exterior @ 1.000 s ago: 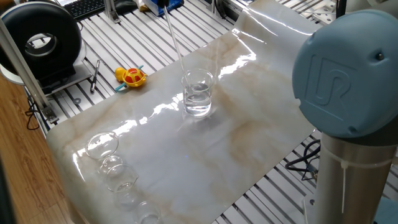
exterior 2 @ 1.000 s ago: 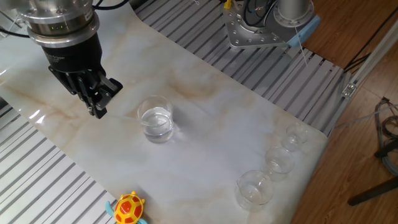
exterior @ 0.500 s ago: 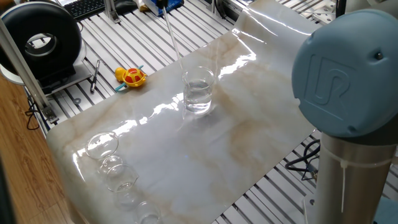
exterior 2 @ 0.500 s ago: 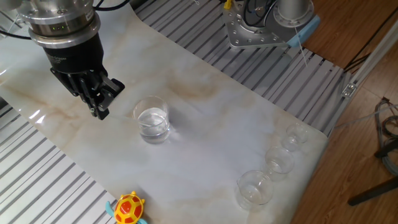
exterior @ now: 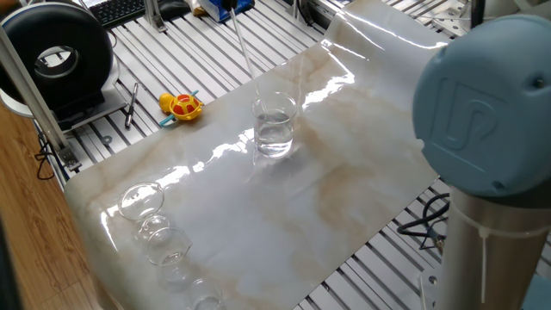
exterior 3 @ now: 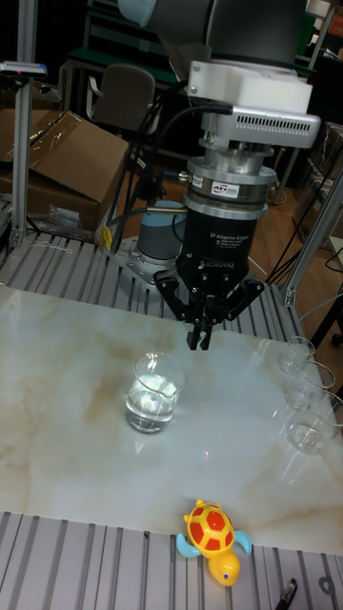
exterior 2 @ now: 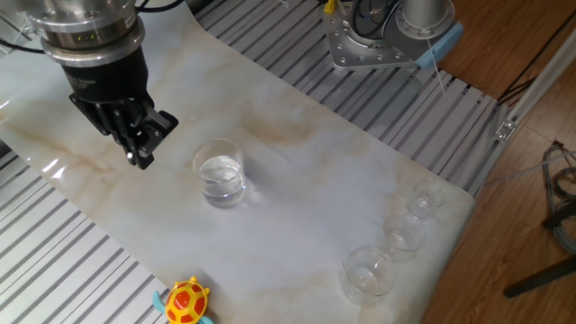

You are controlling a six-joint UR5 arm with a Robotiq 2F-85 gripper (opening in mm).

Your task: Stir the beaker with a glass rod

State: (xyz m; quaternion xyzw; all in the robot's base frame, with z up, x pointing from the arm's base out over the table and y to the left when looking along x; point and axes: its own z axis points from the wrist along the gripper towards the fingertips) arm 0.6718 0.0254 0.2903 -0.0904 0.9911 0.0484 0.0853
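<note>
Rod position first. In one fixed view I see the glass rod [exterior: 244, 53] slanting down to the far rim of the beaker [exterior: 274, 127], mid-table. In the other fixed view the gripper [exterior 2: 137, 153] hangs up-left of it, beside the rim. In the tall fixed view its fingers point down, pinched together; the rod is invisible there.

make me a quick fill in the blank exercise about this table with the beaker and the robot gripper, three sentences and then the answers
1. The gripper is shut on the thin glass ____.
2. The beaker holds clear ____.
3. The toy turtle has a red and ____ shell.

Missing words: rod; liquid; yellow
</note>
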